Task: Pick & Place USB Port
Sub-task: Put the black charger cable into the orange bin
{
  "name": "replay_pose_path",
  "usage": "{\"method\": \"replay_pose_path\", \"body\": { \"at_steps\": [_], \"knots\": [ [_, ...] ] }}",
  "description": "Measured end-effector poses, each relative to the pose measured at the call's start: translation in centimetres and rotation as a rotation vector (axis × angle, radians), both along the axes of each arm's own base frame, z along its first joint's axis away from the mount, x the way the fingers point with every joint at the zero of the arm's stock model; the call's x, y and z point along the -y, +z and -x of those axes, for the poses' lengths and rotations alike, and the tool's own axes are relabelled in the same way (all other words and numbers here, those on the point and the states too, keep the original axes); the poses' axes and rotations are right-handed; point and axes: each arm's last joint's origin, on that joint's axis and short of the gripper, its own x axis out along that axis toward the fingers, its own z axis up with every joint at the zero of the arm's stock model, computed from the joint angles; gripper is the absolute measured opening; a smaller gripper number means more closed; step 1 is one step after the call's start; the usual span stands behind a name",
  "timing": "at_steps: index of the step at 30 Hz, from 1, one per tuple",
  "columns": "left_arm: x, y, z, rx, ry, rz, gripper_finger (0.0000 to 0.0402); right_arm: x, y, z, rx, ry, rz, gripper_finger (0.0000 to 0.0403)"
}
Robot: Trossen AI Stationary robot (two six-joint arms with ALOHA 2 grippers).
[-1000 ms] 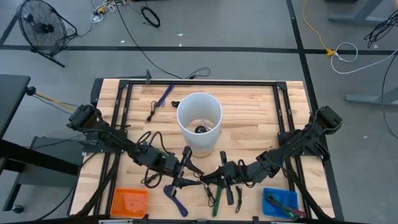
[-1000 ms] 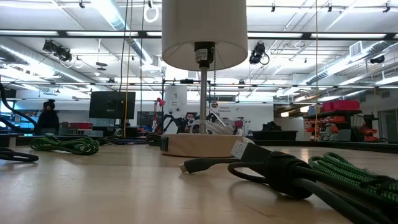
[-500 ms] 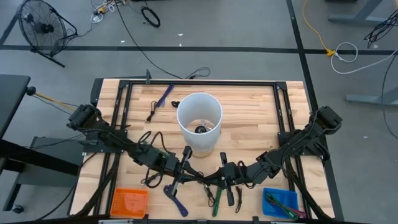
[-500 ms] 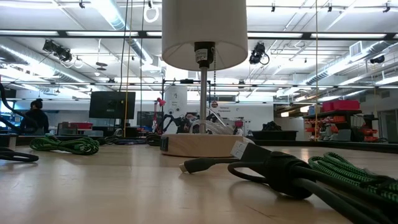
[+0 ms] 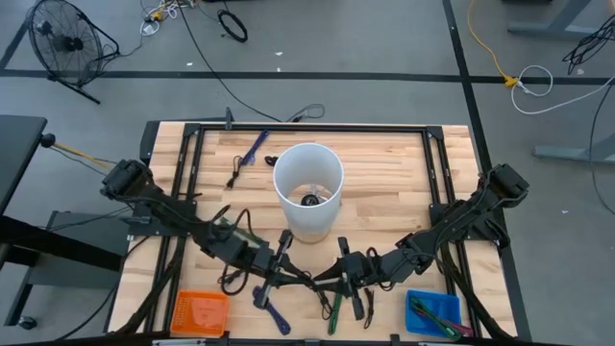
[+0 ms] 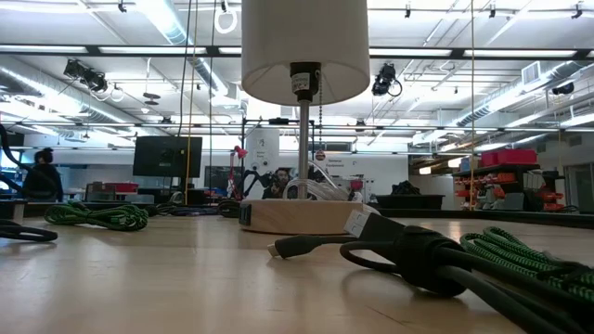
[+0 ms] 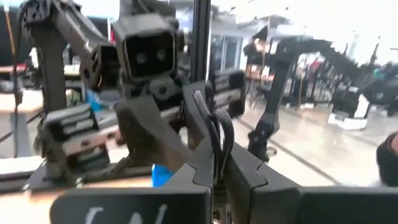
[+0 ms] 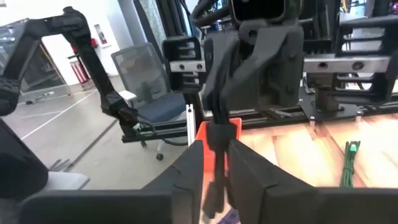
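A black USB cable [image 5: 307, 279] hangs between my two grippers near the table's front edge, just in front of the white lamp shade [image 5: 307, 187]. My left gripper [image 5: 291, 274] comes from the left and is shut on the cable, which shows as a thin black loop [image 7: 219, 134] in the left wrist view. My right gripper [image 5: 324, 281] faces it from the right. Its fingers [image 8: 245, 168] are slightly open, one on either side of the cable's thicker black part [image 8: 216, 140]. Neither gripper shows in the low view. My left gripper pinches the cable's thin looped part [image 7: 217, 155] between its two fingers, coming level from the table's left. The cable stands up between the fingertips, clear of the table. My right gripper has the cable between its slightly parted fingers; I cannot tell whether it touches it.
An orange tray [image 5: 200, 312] sits at the front left and a blue tray [image 5: 432, 312] with cables at the front right. Loose purple [image 5: 271, 309], green [image 5: 333, 309] and black [image 5: 366, 306] cables lie below the grippers. The lamp's wooden base [image 6: 302, 215] stands mid-table.
My left gripper has shut on the cable held out by the right gripper, then drawn a little toward the table's near edge. The cable stays lifted between the two grippers.
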Motion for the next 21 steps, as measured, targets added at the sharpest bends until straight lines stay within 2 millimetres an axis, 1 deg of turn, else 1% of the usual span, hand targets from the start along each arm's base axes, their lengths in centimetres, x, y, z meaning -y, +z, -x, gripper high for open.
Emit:
{"method": "replay_pose_path", "body": {
  "at_steps": [5,8,12,17,21],
  "knots": [
    [0.9,0.3,1.5,-0.093,-0.031,-0.004,0.0018,0.0,-0.1,0.0,-0.005,0.010,0.002,0.0101],
    [1.7,0.3,2.7,-0.186,-0.075,0.001,0.0018,0.0,-0.1,0.0,-0.006,0.010,0.003,0.0109],
    [2.6,0.7,5.1,-0.306,-0.137,0.021,0.0017,0.0,-0.1,0.0,-0.009,0.010,0.005,0.0112],
    [3.3,0.7,8.3,-0.501,-0.182,0.050,0.0017,0.0,-0.2,0.0,-0.014,0.009,0.009,0.0109],
    [3.6,0.0,10.7,-0.690,-0.172,0.108,0.0017,0.0,-0.2,0.0,-0.017,0.008,0.011,0.0107]
  ]
}}
